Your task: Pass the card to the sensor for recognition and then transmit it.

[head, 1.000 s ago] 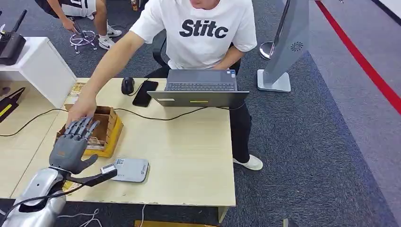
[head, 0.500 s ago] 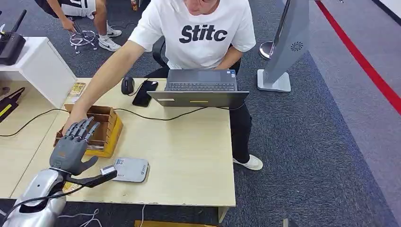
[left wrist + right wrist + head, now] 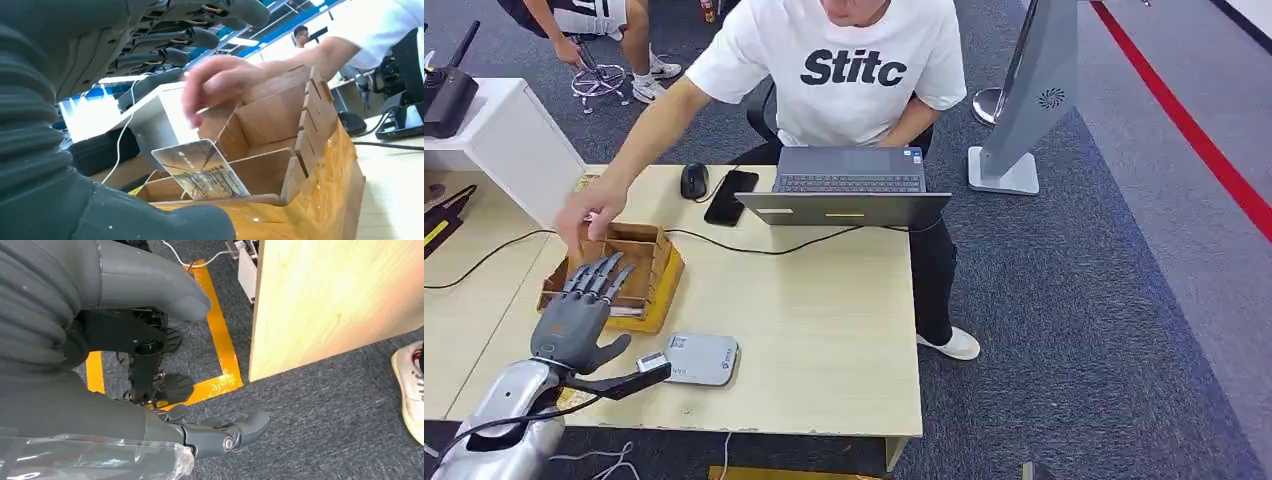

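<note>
Grey carpet [image 3: 1064, 300] is surrounding the pale wooden tabletop [image 3: 824, 330], where a laptop [image 3: 849, 185] is sitting before a person [image 3: 854, 70]. The wooden box [image 3: 629, 275] is holding the card [image 3: 200, 170], leaning upright; the person's hand [image 3: 584, 210] is blurring above it. The left hand [image 3: 574, 315] is hovering released, grasping nothing. The right hand [image 3: 220, 432] is hanging, fingers open, holding nothing.

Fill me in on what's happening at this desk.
The robot's left hand hovers with fingers spread over the compartmented wooden card box on the light wooden table, holding nothing. A printed card leans in the box's near compartment. A person in a white T-shirt reaches a hand over the box's far edge. The flat grey card sensor lies beside the box. The right hand hangs by the floor, fingers open, holding nothing.
</note>
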You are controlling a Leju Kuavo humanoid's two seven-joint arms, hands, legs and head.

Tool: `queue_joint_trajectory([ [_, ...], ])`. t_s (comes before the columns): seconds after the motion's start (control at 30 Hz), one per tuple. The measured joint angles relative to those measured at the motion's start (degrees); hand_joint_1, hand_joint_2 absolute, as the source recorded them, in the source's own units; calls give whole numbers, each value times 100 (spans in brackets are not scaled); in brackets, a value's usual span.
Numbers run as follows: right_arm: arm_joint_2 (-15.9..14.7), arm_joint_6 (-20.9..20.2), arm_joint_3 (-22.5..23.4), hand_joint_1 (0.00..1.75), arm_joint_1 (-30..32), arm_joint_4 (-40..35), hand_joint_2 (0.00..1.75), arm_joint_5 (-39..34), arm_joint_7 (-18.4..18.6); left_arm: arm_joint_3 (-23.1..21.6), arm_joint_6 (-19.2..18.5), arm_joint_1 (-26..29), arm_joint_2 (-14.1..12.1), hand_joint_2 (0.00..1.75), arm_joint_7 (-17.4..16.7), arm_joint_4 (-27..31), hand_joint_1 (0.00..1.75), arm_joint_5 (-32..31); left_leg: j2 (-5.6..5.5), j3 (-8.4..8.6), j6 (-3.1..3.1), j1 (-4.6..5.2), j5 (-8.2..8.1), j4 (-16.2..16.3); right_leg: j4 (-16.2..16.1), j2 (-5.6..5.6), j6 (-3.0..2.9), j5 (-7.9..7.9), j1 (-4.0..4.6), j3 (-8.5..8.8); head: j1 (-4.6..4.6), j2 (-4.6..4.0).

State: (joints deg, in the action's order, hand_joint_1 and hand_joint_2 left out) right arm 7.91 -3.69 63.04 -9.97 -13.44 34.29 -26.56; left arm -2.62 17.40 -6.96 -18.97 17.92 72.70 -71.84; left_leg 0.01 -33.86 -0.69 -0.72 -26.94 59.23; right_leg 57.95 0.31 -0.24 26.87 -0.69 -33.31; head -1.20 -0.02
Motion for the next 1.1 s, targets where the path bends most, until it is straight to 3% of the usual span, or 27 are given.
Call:
queue_joint_trajectory([
  [0.5,0,0,0,0,-4,0,175,20,24,2,92,-115,-68,175,-120,-278,0,-203,0,0,0,0,0,0,0,-1,0,0,0,0,0,0],
  [1.1,0,-7,-2,0,-37,0,175,59,55,37,361,-606,-103,175,-72,-1193,0,-275,-1,0,0,0,1,0,0,-1,0,0,0,0,0,0],
])
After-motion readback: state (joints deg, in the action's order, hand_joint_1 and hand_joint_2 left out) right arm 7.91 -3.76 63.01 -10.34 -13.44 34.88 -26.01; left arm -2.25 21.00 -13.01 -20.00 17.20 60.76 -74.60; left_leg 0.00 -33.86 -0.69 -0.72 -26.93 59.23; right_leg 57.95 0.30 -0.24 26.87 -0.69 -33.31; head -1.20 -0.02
